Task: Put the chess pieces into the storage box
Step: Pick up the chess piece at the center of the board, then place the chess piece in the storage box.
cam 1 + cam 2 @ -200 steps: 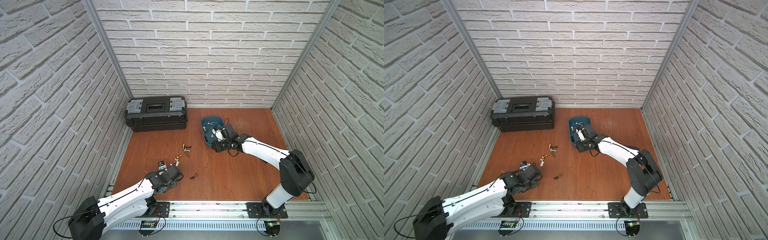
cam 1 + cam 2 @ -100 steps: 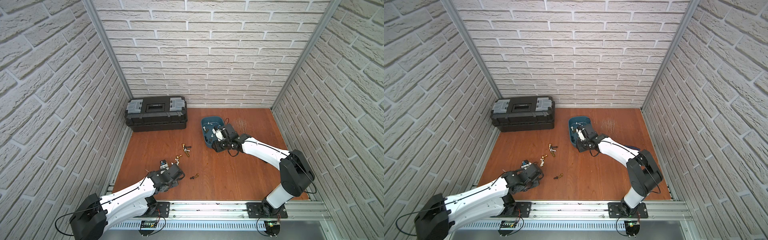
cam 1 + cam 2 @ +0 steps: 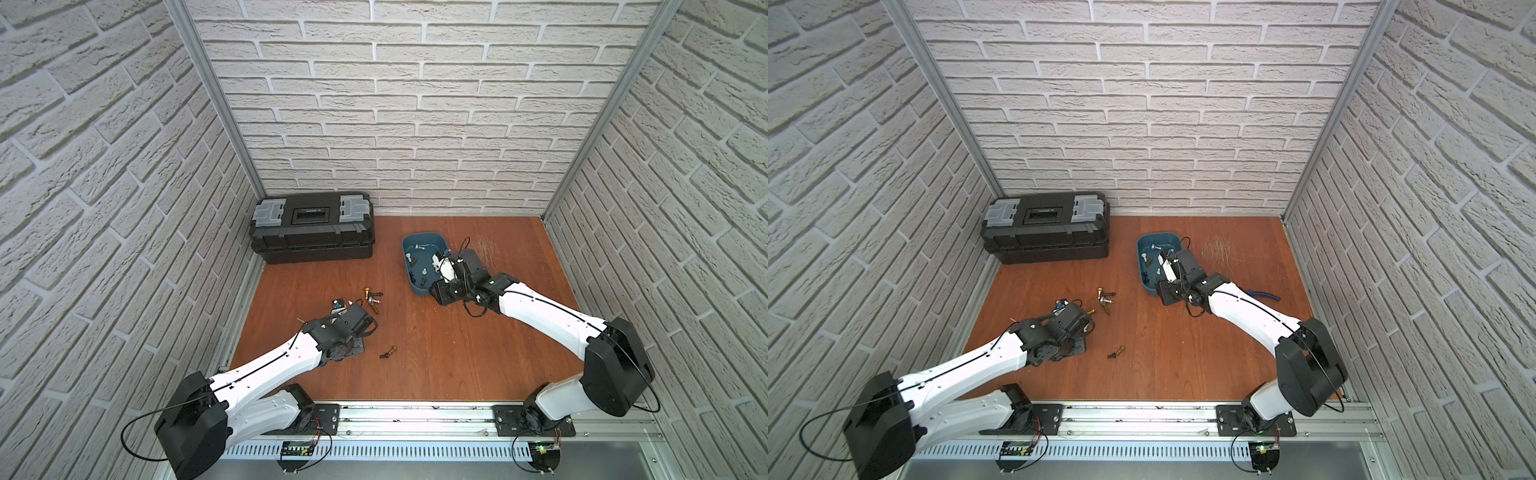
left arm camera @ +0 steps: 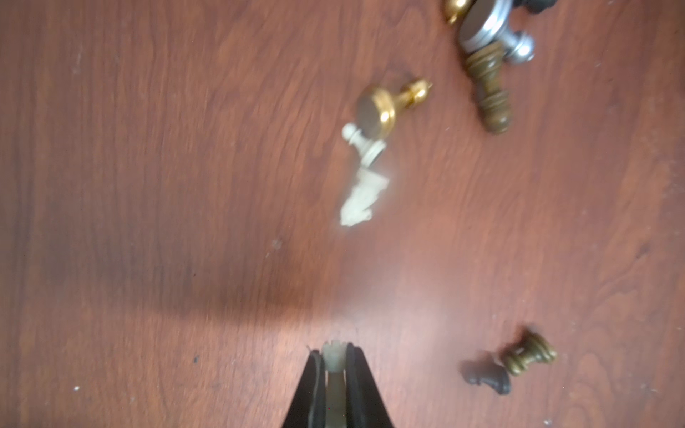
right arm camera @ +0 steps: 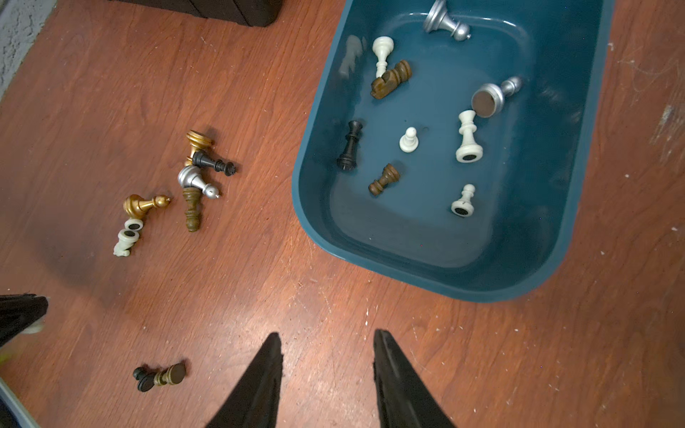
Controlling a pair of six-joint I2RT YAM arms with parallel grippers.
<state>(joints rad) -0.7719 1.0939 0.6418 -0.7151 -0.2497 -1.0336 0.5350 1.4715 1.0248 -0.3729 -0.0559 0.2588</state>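
The table (image 3: 457, 353) is carrying everything. In both top views the toolbox (image 3: 311, 226) is sitting at its 11 o'clock and the box (image 3: 415, 291) at 1 o'clock. The box is lying open and is already holding about ten pieces (image 5: 407, 140).

The right gripper (image 5: 326, 332) is hanging just outside the box's near wall, with its jaws standing moderately apart and nothing between them. The left gripper (image 4: 334, 351) is working at the table's 9 o'clock. Its jaws are pinching narrow on a white piece (image 4: 333, 365), which is showing only as a pale tip between the fingers. A cluster (image 5: 192, 179) of loose men is lying between that gripper and the box, and a dark pair (image 5: 159, 376) is lying toward 6 o'clock.

The step in hand is probably the carry to the box.
- The box is lying at about 2 o'clock from the left gripper, so lifting straight up first should keep the piece from clipping the cluster.
- The piece is small and likely slick, so the pinch should be holding firm all the way.
- The right arm is crowding the box's near end, so coming in over the 9 o'clock wall looks safer.
- Opening low over the box floor should stop the piece bouncing out.

No brand or writing is reading anywhere. The panel on the toolbox lid is too small to make out.
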